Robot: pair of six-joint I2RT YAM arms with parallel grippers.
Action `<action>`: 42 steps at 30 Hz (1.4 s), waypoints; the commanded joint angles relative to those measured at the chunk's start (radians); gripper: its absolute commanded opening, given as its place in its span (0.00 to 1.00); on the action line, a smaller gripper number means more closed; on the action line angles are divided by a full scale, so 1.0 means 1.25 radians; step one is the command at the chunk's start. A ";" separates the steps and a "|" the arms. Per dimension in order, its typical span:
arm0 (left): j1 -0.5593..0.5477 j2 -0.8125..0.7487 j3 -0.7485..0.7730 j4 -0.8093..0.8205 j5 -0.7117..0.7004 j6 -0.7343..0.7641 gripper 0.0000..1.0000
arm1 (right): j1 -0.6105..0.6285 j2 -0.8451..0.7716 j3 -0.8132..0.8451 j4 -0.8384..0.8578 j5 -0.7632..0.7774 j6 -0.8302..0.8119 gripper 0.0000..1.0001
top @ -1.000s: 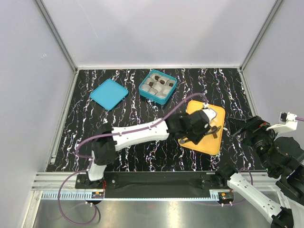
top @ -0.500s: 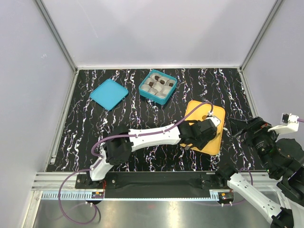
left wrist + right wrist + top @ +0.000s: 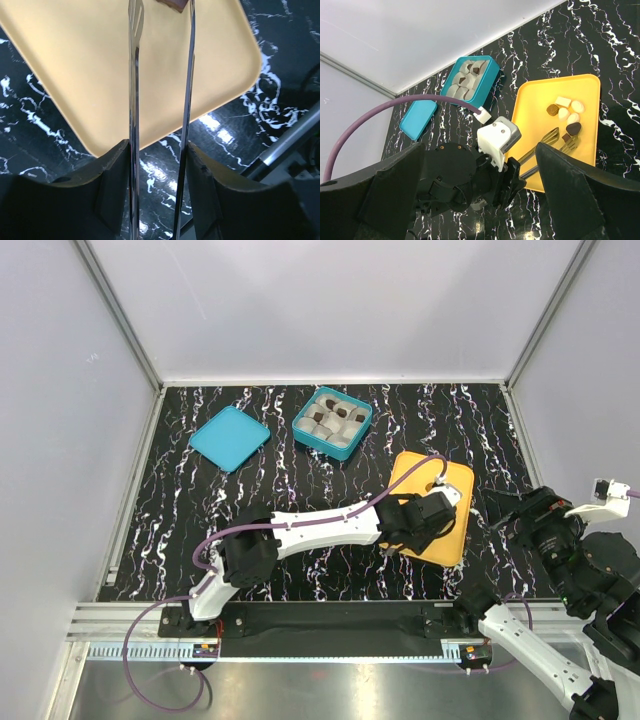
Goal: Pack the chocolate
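Observation:
My left gripper [image 3: 420, 525] hangs over the yellow tray [image 3: 455, 540] and is shut on metal tongs [image 3: 134, 75]. In the left wrist view its jaws [image 3: 157, 150] press on both tong arms. A small brown chocolate block [image 3: 172, 4] sits between the tong tips, and it also shows in the right wrist view [image 3: 566, 137]. I cannot tell if it is pinched. Other chocolates lie on the tray [image 3: 535, 100]: a ribbed brown one [image 3: 552, 109], cream ones [image 3: 563, 101] and a dark one [image 3: 573, 128]. My right gripper [image 3: 479, 146] is open and empty, right of the tray.
A teal box [image 3: 332, 423] of grey paper cups, some holding dark pieces, stands at the back centre. Its teal lid [image 3: 229, 437] lies to the left. A purple cable [image 3: 395, 107] runs along the left arm. Grey walls enclose the black marbled table.
My left gripper moved lower over the tray with the tongs, covering more of it. My right gripper stayed still. Little has moved in the last half second.

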 commanded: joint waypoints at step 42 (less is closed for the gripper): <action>0.001 -0.045 0.016 -0.047 -0.052 -0.010 0.38 | 0.005 -0.017 0.004 0.009 0.019 0.005 1.00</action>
